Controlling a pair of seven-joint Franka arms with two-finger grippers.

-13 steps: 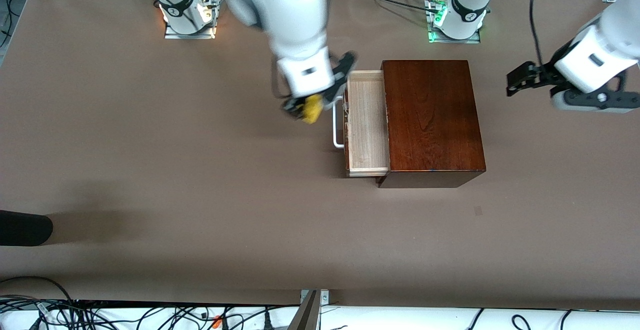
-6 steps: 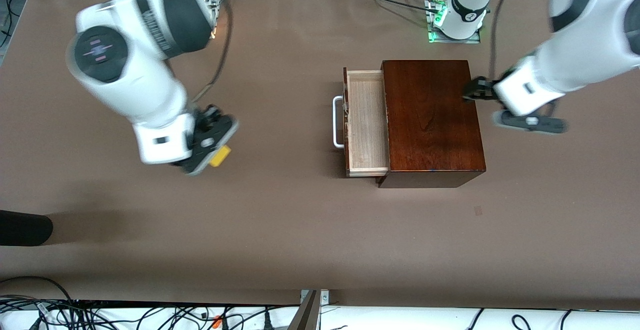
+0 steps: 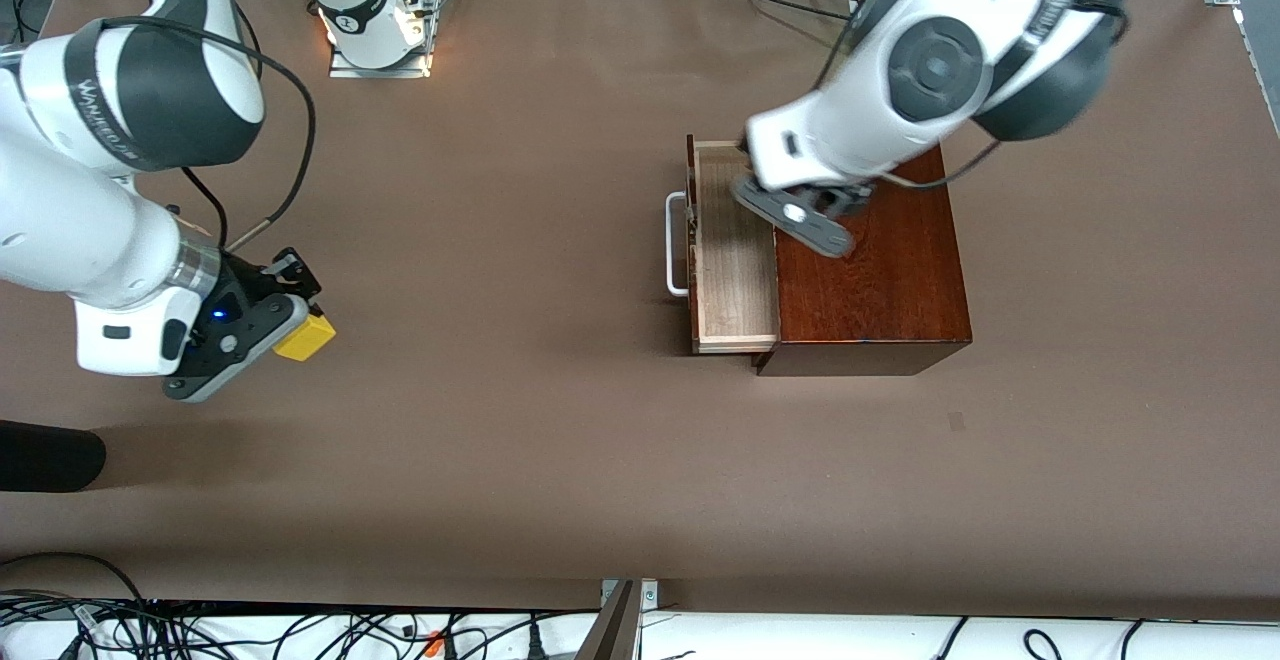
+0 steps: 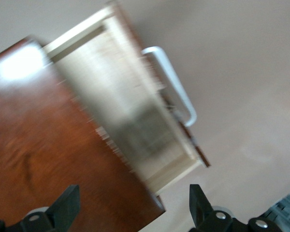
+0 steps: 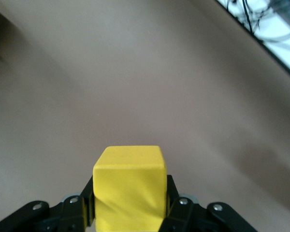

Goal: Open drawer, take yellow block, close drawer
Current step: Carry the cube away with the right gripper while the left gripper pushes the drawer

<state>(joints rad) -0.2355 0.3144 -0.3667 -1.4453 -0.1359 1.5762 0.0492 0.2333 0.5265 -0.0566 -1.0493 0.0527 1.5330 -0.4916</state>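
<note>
The drawer (image 3: 735,250) of the dark reddish-brown wooden box (image 3: 880,280) stands pulled open, its pale interior bare and its white handle (image 3: 675,245) facing the right arm's end of the table. My right gripper (image 3: 290,325) is shut on the yellow block (image 3: 306,337) and holds it over bare table near the right arm's end. In the right wrist view the block (image 5: 129,179) fills the gap between the fingers of the gripper (image 5: 129,205). My left gripper (image 3: 795,210) hangs open and empty over the box and drawer. The left wrist view shows it (image 4: 133,208) above the box top (image 4: 48,145), drawer (image 4: 125,111) and handle (image 4: 171,84).
A black rounded object (image 3: 45,455) lies at the table's edge by the right arm's end. Cables (image 3: 250,630) run along the near edge below the table. The arm bases (image 3: 375,25) stand along the edge farthest from the front camera.
My right arm has swung the yellow block from beside the drawer to the right arm's end of the table. My left arm has moved from its end to over the box and drawer.
</note>
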